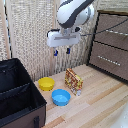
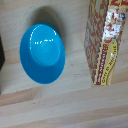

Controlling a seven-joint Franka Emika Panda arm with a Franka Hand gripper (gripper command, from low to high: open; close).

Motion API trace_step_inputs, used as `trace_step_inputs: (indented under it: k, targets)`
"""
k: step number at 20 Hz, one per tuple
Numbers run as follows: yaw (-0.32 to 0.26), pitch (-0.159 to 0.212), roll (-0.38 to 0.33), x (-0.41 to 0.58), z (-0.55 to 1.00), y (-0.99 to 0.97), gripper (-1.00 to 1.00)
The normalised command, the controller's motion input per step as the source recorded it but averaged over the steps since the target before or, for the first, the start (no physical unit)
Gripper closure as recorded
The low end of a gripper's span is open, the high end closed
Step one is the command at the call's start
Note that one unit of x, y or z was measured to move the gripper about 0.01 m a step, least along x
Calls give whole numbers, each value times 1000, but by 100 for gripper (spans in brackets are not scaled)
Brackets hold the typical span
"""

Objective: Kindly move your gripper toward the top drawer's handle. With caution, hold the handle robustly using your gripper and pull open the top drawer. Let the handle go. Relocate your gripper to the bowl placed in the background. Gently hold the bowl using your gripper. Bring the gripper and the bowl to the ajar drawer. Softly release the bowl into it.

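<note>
Gripper: the white block with short dark-blue fingers, the gripper (image 1: pixel 62 51), hangs in mid-air off the white arm (image 1: pixel 74 14), high above the wooden floor (image 1: pixel 95 100); its two fingers point down with a clear gap between them and nothing held.

Bowl: the yellow bowl (image 1: pixel 46 83) sits upright on the floor, below the gripper at about 7 o'clock from it in the exterior view, well apart from the fingers.

Blue bowl: the blue bowl (image 1: pixel 61 97) lies just beside the yellow one, at about 4 o'clock from it; the wrist view looks straight down into the same blue bowl (image 2: pixel 42 53), which fills only a part of that picture.

Box: a small red-and-yellow printed box (image 1: pixel 73 81) stands upright on the floor at about 1 o'clock from the blue bowl, near it but not touching; in the wrist view the box (image 2: pixel 106 42) stands close beside the blue bowl with a strip of bare wood between them.

Dresser: the dark-brown dresser (image 1: pixel 111 45) stands at the exterior view's right; the top drawer (image 1: pixel 113 27) and its silver handle (image 1: pixel 116 32) sit at about 2 o'clock from the gripper; whether that drawer is pulled out cannot be told.

Case: a black fabric case (image 1: pixel 17 95) sits open at the exterior view's left, at about 9 o'clock from the bowls.
</note>
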Motion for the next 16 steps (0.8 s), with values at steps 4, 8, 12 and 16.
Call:
trace_step_inputs:
  k: [4,8,12,16]
  targets:
    - [138,9,-280,77,122,128,-100]
    - [127,2,-351,0,194,0,-100]
    - [125,9,-331,0,254,0,-100]
    - [126,9,-323,0,271,0,-100]
